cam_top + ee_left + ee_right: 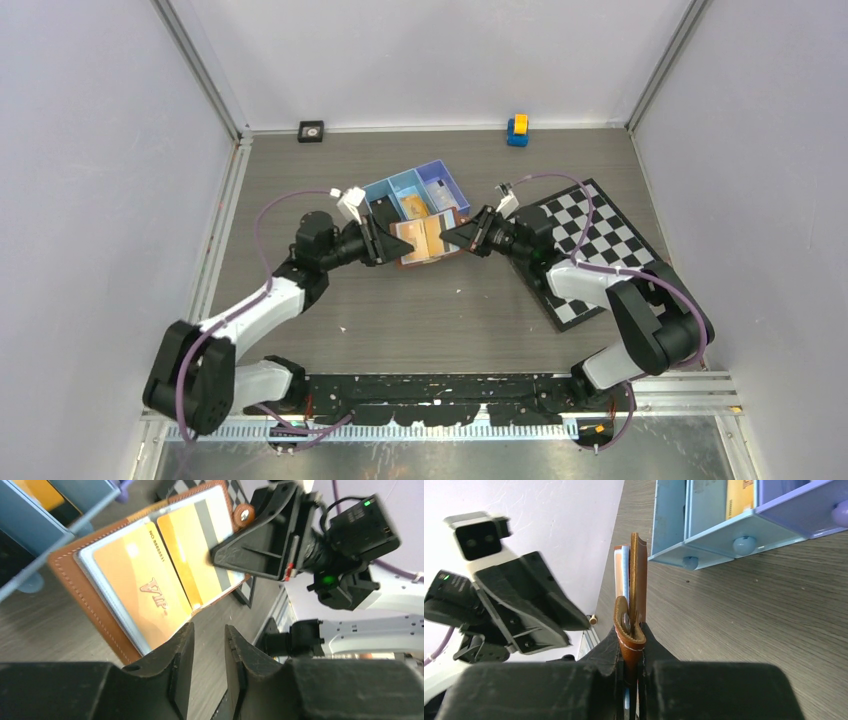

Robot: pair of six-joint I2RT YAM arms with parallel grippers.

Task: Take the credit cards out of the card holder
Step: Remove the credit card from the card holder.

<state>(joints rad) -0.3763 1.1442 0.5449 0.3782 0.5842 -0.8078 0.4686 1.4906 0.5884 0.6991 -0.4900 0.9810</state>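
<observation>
**Card holder pinned open; cards still seated**

Top view: the card holder [428, 243] is held spread open in the air, above the table by the blue tray [384, 189], between the left gripper [385, 240] and the right gripper [462, 236]. This likely exposes its sleeves.

Left wrist view: two orange credit cards [132, 575] sit side by side in the sleeves. The left jaws stand slightly apart and empty at the holder's near edge.

Right wrist view: the right jaws are clamped on the holder's strap edge, steadying it. The tray has three compartments, and one holds a single orange card [740, 497].
</observation>
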